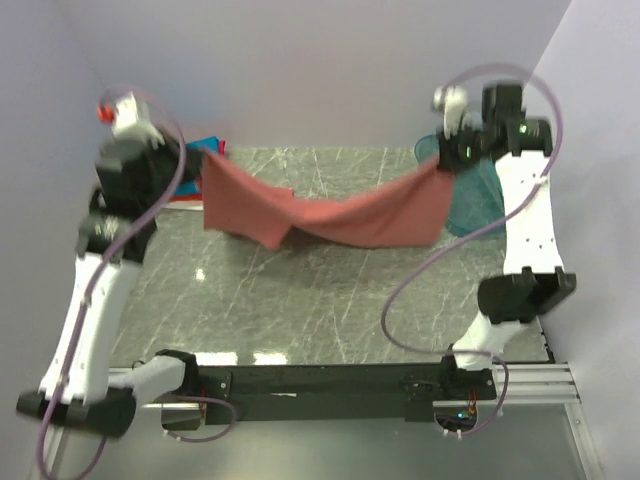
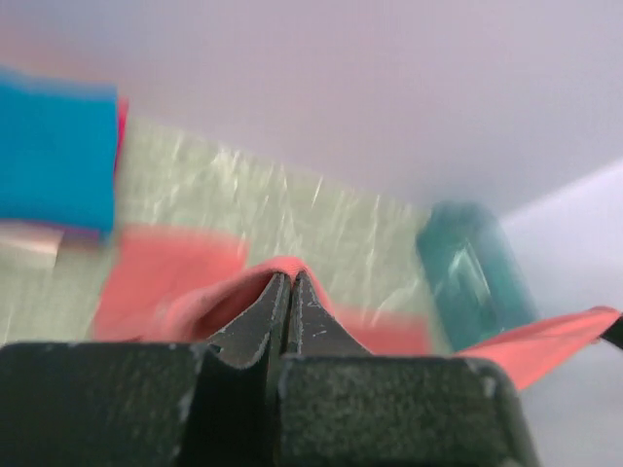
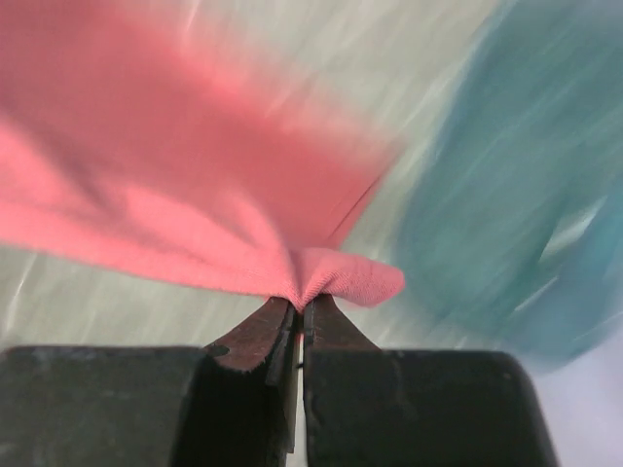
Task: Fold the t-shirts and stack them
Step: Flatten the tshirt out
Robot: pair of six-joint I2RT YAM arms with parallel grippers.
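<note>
The salmon-pink t-shirt hangs stretched in the air between both arms, sagging in the middle above the far half of the table. My left gripper is shut on its left corner; in the left wrist view the cloth folds over the closed tips. At the shirt's right corner my right gripper is also shut, with a pinch of cloth bunched at its tips. A folded bright blue t-shirt lies at the far left, a red edge showing beside it.
A translucent teal plastic bin stands at the far right of the marble table, just behind the right gripper; it also shows as the teal bin in the left wrist view. White walls close the back and sides.
</note>
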